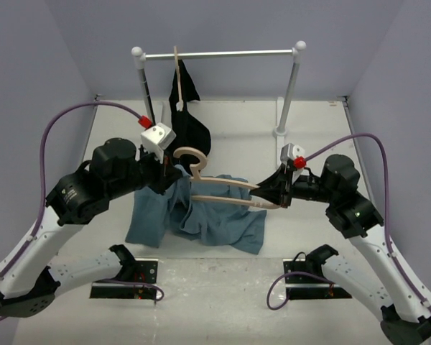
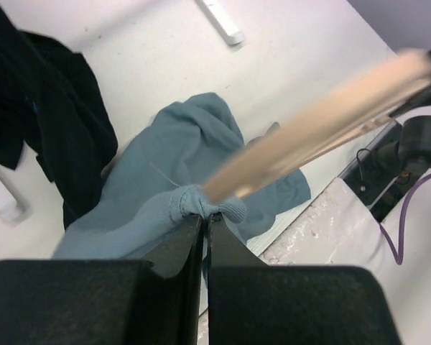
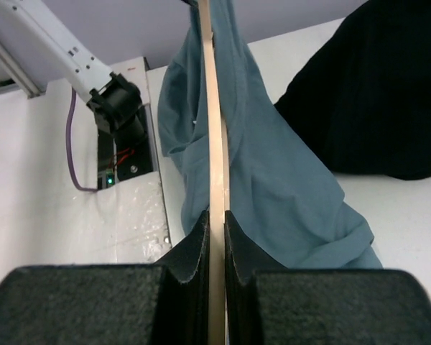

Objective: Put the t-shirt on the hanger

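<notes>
- Top external view: the right claw (image 1: 275, 194) is pressed onto 1 end of the wooden hanger (image 1: 223, 192), which reaches away from it into the blue-grey t-shirt (image 1: 215, 223).
- Opposite, the left claw (image 2: 206, 215) pinches a small bunched fold of the t-shirt, with the hanger's far tip just above that pinch.
- Risk: the fold is thin and may slip free under a pull. The hanger is held at 1 end only and may pivot.

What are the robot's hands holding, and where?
The left gripper pinches a bunched fold of the t-shirt; the right gripper clamps the hanger at one arm's end.
</notes>
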